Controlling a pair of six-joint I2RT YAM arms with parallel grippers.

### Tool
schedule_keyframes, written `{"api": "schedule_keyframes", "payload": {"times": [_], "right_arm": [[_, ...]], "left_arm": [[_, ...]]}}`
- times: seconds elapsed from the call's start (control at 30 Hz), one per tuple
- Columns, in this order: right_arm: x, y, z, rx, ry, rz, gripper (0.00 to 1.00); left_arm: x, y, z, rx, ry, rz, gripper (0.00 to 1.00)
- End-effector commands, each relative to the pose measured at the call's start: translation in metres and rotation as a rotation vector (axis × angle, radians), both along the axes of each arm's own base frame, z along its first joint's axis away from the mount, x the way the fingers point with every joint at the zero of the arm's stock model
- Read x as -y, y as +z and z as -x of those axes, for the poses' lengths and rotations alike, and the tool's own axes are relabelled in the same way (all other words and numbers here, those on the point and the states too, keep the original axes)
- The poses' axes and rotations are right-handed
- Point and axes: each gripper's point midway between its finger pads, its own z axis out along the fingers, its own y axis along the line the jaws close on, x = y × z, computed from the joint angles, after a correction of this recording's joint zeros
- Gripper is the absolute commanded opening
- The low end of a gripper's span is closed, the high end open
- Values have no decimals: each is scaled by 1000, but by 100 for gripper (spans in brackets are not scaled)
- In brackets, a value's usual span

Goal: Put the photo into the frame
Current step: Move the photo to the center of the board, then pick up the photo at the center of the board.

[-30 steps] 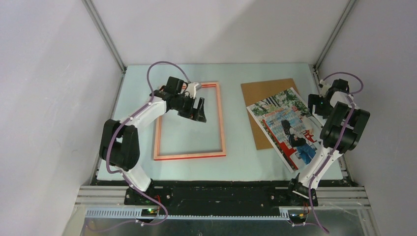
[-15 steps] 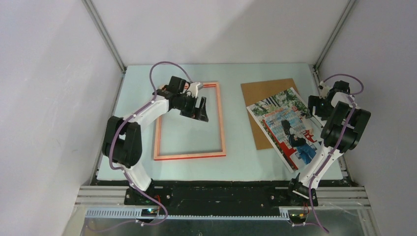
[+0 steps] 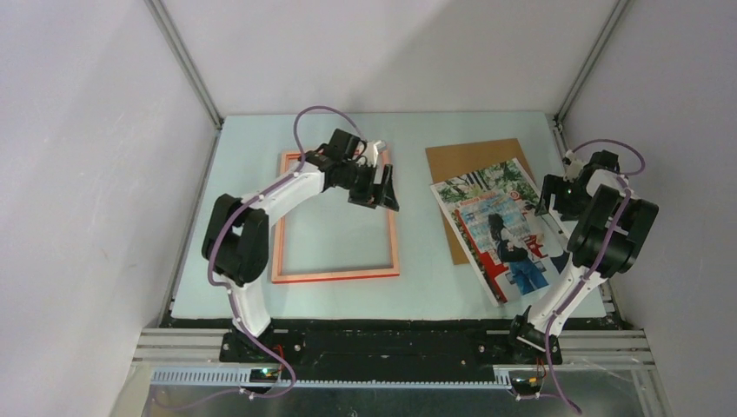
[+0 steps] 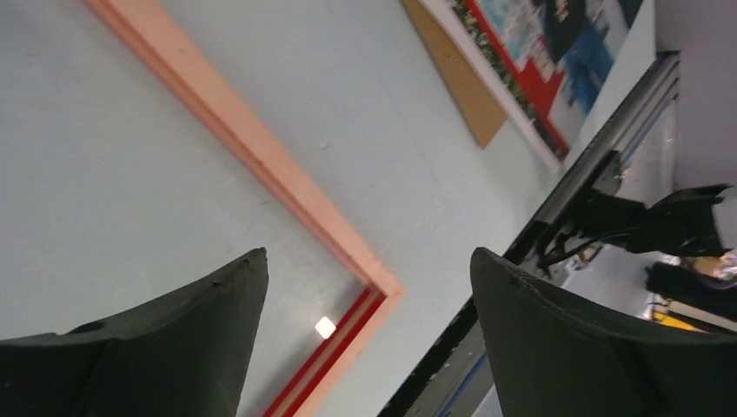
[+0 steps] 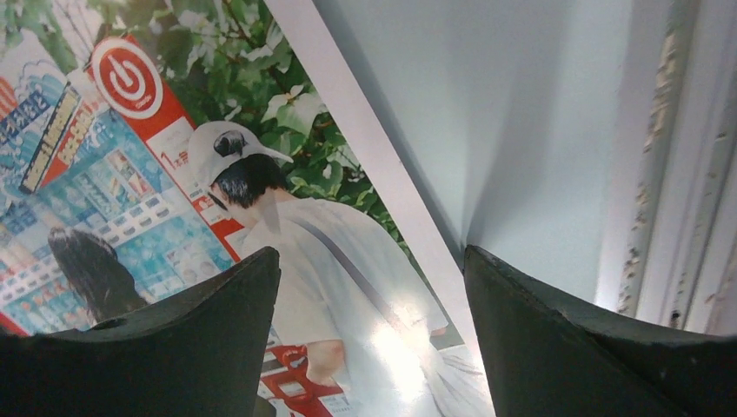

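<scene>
1. Left gripper (image 3: 381, 185): jaws spread wide and holding nothing. It hangs above the far right corner of the frame (image 3: 393, 234), with the fingers angled down toward the frame's right rail.
2. Left wrist view: the two dark fingers (image 4: 174, 339) bracket a patch of table (image 3: 417, 278) and the frame's right rail, which runs to the near right corner. No contact with the frame shows.
3. Right gripper (image 3: 556, 196): jaws parted. It sits well to the right of the frame, low at the right edge of the photo (image 3: 504, 230).
4. Right wrist view: the fingers straddle the photo's white border. One finger is over the printed side and the other is over bare table outside the edge. Shadow lies under that edge. It cannot be told whether either pad touches the paper.
5. The photo lies print side up, to the right of the frame and apart from it, at a slant to the frame's rails. Its far part rests on the brown backing board (image 3: 465, 161), and its near part reaches past the board onto the table.
6. The backing board lies flat to the right of the frame, with a strip of table between them. Its far edge is roughly level with the frame's far rail.
7. The frame lies flat on the table with its pale orange-pink face up. Red shows along the near and right outer edges, and table surface shows through the opening.
</scene>
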Motion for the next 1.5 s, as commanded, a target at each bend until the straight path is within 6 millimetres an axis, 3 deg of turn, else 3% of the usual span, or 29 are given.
{"api": "schedule_keyframes", "payload": {"times": [0.0,0.23,0.47,0.67,1.0,1.27,1.47], "right_arm": [[-27,3,25,-49,-18,-117,81],[-48,-1,35,-69,-11,-166,79],[-74,3,39,-69,28,-189,79],[-91,3,41,-73,60,-203,78],[-120,1,43,-83,115,-221,78],[-122,0,43,-87,125,-219,77],[-125,-1,41,-83,136,-211,77]], "left_arm": [[36,18,-1,-63,31,77,91],[89,5,11,-165,23,80,91],[117,-20,14,-199,36,38,91],[118,-51,12,-237,60,-12,91],[121,-78,1,-234,62,-46,91],[117,-82,-24,-146,92,-76,89],[102,-87,-49,-103,163,-103,89]]}}
